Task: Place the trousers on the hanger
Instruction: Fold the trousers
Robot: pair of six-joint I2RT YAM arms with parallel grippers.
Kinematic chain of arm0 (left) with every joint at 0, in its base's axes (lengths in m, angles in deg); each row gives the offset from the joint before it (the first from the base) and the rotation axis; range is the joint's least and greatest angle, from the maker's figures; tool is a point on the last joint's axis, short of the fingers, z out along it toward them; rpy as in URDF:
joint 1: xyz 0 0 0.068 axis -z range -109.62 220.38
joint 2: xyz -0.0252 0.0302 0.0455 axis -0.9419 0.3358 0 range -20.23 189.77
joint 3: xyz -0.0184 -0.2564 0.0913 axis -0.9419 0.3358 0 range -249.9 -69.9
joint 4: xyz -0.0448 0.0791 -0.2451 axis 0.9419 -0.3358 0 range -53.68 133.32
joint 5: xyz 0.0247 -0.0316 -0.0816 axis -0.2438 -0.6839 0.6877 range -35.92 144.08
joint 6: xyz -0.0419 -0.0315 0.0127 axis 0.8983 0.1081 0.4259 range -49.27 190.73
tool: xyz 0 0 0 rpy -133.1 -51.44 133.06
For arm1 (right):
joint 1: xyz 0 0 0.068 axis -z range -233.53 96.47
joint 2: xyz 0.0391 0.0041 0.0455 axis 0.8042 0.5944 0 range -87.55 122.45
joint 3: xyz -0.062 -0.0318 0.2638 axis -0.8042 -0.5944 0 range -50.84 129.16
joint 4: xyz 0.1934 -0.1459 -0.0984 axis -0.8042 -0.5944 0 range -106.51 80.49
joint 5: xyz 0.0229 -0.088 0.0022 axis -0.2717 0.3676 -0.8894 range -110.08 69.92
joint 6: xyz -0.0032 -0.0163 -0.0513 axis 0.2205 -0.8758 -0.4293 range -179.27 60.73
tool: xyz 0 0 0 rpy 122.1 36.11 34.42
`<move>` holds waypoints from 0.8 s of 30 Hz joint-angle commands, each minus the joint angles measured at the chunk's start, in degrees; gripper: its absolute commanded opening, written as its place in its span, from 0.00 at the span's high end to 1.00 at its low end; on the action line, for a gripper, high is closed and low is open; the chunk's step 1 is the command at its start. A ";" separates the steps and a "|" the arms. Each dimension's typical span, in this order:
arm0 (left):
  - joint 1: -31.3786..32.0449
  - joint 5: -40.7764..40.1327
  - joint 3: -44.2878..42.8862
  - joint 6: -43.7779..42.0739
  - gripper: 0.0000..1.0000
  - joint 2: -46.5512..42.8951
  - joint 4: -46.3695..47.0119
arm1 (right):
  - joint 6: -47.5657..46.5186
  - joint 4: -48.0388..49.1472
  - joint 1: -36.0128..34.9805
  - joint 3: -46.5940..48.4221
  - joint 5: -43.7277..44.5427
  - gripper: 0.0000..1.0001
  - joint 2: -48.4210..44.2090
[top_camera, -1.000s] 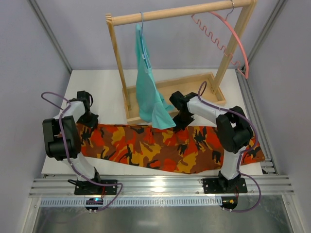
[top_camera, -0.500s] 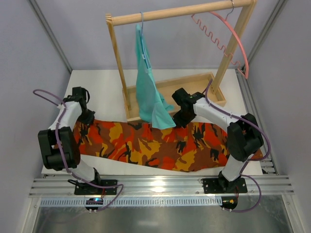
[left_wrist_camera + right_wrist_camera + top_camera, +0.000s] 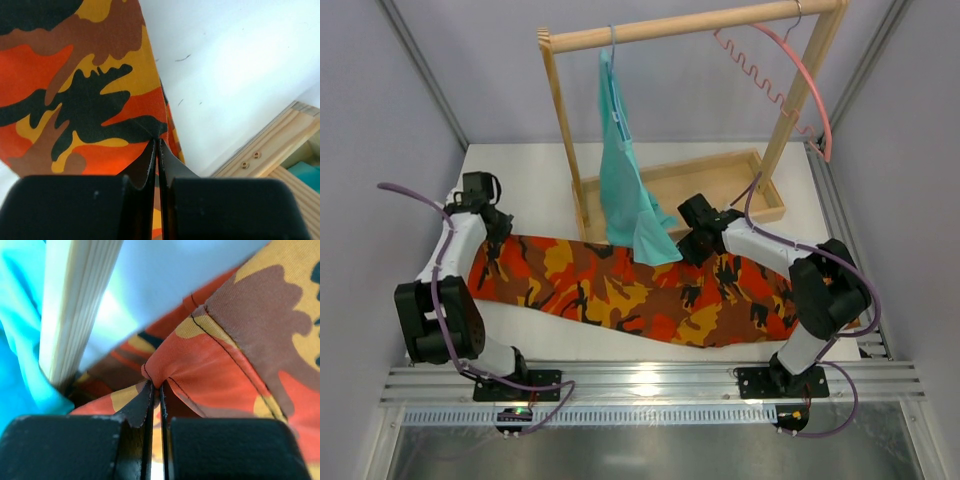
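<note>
left gripper (image 3: pixel 157 142) and right gripper (image 3: pixel 159 387) each clamp the 1 trousers (image 3: pixel 640 290); 2 hangers hang on 1 rack (image 3: pixel 670 30).

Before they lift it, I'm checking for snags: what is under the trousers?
Around the trousers the white table, the wooden tray and the teal garment show, and nothing pokes out from beneath. What lies directly under the cloth is covered and cannot be seen.

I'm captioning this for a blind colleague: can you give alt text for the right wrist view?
The right gripper, jaws shut, pinches a seamed fold of the orange camouflage trousers. A pale wooden beam and a teal garment are at the left.
</note>
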 commanded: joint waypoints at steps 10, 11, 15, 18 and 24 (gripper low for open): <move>-0.38 0.82 -0.83 -3.01 1.00 14.12 12.35 | -4.24 24.26 0.41 -10.39 11.31 0.96 -1.68; -0.38 0.47 -1.10 -3.36 1.00 14.82 12.26 | -4.60 25.23 0.41 -10.91 11.84 0.96 -1.85; -0.38 -1.02 -1.28 -4.24 1.00 16.32 11.82 | -5.04 27.43 0.50 -12.50 12.46 0.96 -1.42; -0.38 -3.13 -0.92 -4.41 1.00 16.76 10.42 | -5.39 26.83 0.41 -12.33 11.76 0.96 -0.02; -0.38 -9.01 -2.41 -4.59 0.99 18.43 3.40 | -5.91 27.68 0.41 -14.33 10.35 0.70 0.69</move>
